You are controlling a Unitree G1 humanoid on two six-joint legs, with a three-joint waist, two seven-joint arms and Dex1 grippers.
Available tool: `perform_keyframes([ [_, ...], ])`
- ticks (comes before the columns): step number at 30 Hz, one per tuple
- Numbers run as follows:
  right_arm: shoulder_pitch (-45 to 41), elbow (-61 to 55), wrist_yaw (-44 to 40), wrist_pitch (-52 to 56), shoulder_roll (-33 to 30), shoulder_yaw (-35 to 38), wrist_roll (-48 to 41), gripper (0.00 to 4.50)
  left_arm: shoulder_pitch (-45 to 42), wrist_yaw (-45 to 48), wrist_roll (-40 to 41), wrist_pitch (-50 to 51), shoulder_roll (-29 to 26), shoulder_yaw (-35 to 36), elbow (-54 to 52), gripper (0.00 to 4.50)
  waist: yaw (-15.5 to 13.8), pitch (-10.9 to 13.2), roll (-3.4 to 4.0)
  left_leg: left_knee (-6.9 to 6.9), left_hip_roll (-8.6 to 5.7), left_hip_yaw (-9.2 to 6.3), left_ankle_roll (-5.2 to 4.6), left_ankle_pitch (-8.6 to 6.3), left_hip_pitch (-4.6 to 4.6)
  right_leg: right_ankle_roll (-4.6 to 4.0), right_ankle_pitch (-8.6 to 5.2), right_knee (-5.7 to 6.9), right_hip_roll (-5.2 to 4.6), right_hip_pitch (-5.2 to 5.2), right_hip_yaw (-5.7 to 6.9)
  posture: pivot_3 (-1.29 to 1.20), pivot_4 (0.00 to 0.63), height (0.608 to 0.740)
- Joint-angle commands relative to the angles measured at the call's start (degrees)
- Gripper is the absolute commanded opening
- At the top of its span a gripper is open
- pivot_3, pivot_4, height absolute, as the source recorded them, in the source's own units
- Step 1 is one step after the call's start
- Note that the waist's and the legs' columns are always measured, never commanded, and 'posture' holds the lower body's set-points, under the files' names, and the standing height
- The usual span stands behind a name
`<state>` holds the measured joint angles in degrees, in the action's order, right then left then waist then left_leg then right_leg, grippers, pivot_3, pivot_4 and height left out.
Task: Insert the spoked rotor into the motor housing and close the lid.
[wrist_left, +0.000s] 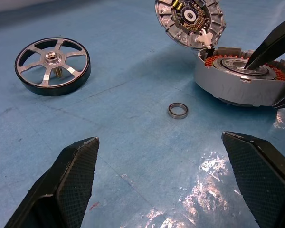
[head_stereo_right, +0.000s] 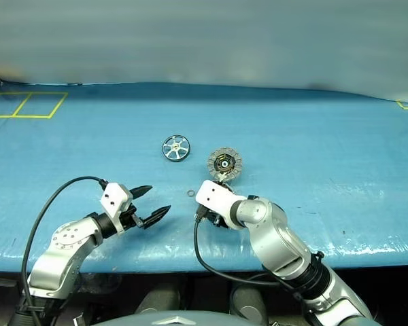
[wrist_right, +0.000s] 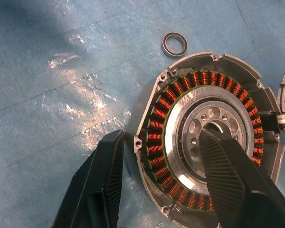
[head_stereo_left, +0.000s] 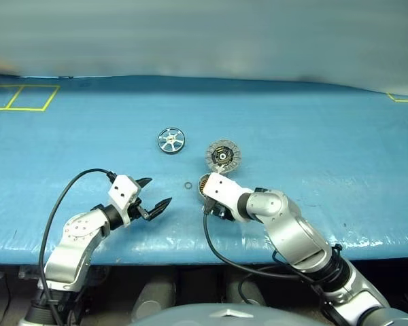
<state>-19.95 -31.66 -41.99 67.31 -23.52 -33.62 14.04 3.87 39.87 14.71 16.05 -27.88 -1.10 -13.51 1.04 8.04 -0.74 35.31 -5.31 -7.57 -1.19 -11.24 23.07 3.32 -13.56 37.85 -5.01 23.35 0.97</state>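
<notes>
Both arms are silver-grey metal with rounded joint housings and dark bands between segments. Each wrist carries a white blocky housing. The left gripper [head_stereo_left: 154, 193] has two black tapered fingers with a fine cross-hatched texture on the pads [wrist_left: 76, 171]. The right gripper [wrist_right: 164, 180] has matching black ribbed fingers. A black cable loops from each wrist.
</notes>
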Motion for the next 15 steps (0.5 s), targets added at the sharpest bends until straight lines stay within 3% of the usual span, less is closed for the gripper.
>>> perform_keyframes([
  [1, 1.4, 0.3, -0.5, 3.0, 0.9, -2.9, -4.7, 3.08, -0.8, 0.1, 0.4, 0.0, -0.1, 0.0, -1.2, 4.5, 0.0, 0.0, 0.02, -0.02, 0.01, -0.01, 0.0, 0.0, 0.0, -0.01, -0.01, 0.0, 0.0, 0.0, 0.01, 0.0, 0.15, 0.74],
  [5, 0.6, -2.9, 0.4, 5.7, 0.7, -3.0, -6.8, 4.43, -0.8, 0.2, 0.4, 0.0, -0.2, 0.1, -1.1, 4.5, 0.0, 0.0, 0.05, -0.02, 0.01, 0.0, -0.02, 0.0, 0.0, -0.02, -0.01, -0.01, 0.0, 0.03, 0.02, 0.0, 0.15, 0.74],
  [10, -1.0, -9.3, 1.4, 10.7, 0.8, -1.5, -10.6, 4.47, -0.6, 0.5, 0.6, 0.2, -0.3, 0.2, -1.2, 4.5, -0.1, 0.1, 0.14, -0.03, 0.01, 0.0, -0.02, -0.01, 0.06, -0.01, -0.02, -0.03, 0.0, 0.08, 0.02, 0.0, 0.15, 0.74],
  [15, -2.6, -16.0, 3.3, 16.4, 2.8, 4.5, -15.3, 4.47, -0.9, 0.9, 0.8, 0.4, -0.6, 0.4, -1.0, 4.5, -0.2, 0.2, 0.22, 0.02, 0.01, -0.02, -0.05, 0.01, 0.4, 0.0, 0.0, -0.02, 0.01, 0.35, 0.06, 0.0, 0.15, 0.74],
])
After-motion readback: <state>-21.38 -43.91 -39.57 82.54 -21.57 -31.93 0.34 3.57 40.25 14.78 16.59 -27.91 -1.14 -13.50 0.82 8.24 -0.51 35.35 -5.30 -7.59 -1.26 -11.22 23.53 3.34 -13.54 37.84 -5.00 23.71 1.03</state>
